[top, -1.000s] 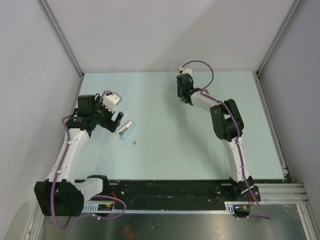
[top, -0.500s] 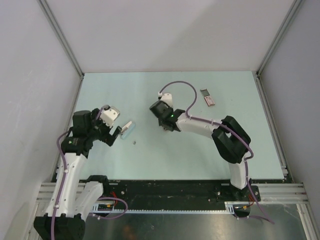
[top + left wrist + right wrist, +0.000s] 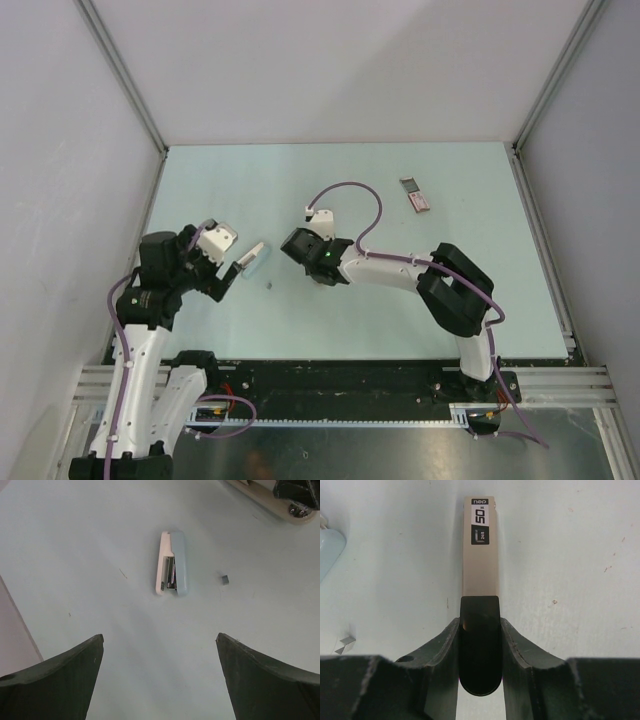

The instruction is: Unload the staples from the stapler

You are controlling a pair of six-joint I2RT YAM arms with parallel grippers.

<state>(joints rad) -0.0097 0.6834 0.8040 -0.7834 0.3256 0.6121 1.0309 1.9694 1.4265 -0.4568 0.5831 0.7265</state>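
My left fingers (image 3: 55,680) run off the bottom edge. From above, the staples (image 3: 268,287) are a mere speck, and my right arm (image 3: 385,270) hides the strip (image 3: 480,555) it grips.

Left fingers (image 3: 55,680) apart, right fingers (image 3: 440,647) clamped.

Beige bar (image 3: 480,570): black label (image 3: 480,530) reads "50", small "24/8"; top word unclear.

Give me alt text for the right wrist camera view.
The right gripper is shut on the black end of a beige bar labelled 50, jutting forward over the pale table. A pale blue stapler corner shows at left, a tiny silvery staple bit below it.
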